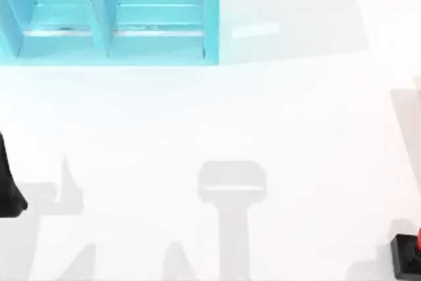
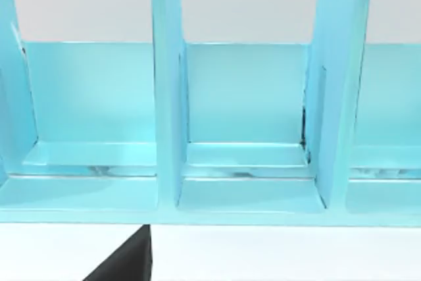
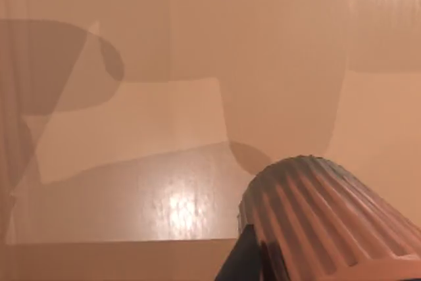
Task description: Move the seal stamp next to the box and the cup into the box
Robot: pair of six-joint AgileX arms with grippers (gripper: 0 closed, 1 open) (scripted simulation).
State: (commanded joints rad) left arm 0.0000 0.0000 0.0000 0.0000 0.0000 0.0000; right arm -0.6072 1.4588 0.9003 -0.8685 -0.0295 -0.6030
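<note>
Box [image 1: 105, 14]: we see a light-blue box w/ upright dividers at the far-left part of the white surface [image 1: 210, 116]; open compartments face the near edge. Left wrist view shows the same box [image 2: 243, 129] head-on, three compartments, nothing in them that we can make out.
Seal stamp [image 1: 408, 255]: near-right corner of the surface, cut by the top view's right edge; black square base w/ a bit of red knob showing. Well apart from the box.
Cup [image 3: 329, 222]: in the right wrist view we see a ribbed, brownish cylinder close to the cam, over a tan-tinted surface w/ shadows. We can't tell its place on the surface.
Left arm [image 1: 8, 182]: dark shape at the left edge of the surface, toward the near side; gripper state – can't tell.
Right gripper: a dark bit sits just beside the cup in the right wrist view; open or closed – can't tell.
</note>
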